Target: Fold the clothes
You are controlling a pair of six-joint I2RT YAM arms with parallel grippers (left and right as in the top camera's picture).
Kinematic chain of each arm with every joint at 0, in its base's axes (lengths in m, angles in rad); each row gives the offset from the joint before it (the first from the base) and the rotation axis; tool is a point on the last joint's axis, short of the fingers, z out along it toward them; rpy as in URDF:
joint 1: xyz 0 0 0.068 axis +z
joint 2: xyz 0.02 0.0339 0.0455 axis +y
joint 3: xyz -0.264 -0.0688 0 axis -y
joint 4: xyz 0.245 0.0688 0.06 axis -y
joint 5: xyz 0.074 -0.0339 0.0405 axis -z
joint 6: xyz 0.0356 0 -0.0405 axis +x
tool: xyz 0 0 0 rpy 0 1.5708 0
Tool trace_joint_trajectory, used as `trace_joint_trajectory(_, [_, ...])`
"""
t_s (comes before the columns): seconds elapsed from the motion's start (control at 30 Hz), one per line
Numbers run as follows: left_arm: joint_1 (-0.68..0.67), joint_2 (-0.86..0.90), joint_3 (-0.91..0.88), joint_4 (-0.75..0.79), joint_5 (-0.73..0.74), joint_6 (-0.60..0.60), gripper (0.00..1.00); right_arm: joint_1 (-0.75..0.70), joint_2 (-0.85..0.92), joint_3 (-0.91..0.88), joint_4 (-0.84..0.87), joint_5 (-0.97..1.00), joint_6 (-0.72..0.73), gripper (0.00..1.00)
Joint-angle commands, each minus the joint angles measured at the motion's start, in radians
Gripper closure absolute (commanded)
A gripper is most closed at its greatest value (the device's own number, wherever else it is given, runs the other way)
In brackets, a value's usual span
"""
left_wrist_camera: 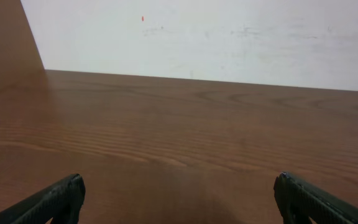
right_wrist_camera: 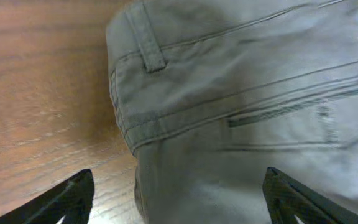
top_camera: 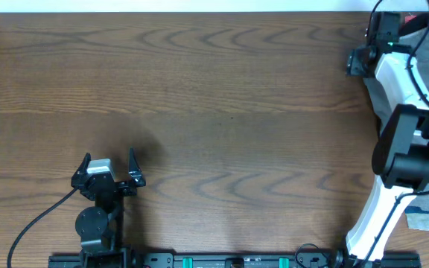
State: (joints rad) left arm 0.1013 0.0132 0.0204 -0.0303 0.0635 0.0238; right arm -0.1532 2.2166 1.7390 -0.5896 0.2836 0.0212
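Right pincer [right_wrist_camera: 178,180] spread wide over grey shorts [right_wrist_camera: 229,93] | left pincer [top_camera: 110,156] wide apart, empty

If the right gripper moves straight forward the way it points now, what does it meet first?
Most likely the grey shorts, which lie directly ahead of the open right gripper; the exact depth is unclear.
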Motion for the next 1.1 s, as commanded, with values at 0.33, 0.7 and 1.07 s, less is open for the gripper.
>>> trace_joint_trajectory(0.33, [0.004,-0.003,-0.016,-0.034,0.007,0.004,0.02,-0.017,0.123,0.005,0.039,0.163,-0.045,0.13])
trace_joint_trajectory(0.7, [0.004,-0.003,-0.016,-0.034,0.007,0.004,0.02,-0.048,0.118,0.007,0.03,0.188,-0.01,0.99])
trace_joint_trajectory(1.07, [0.004,-0.003,-0.016,-0.034,0.007,0.004,0.03,-0.051,-0.071,0.008,0.033,0.188,0.061,0.99])
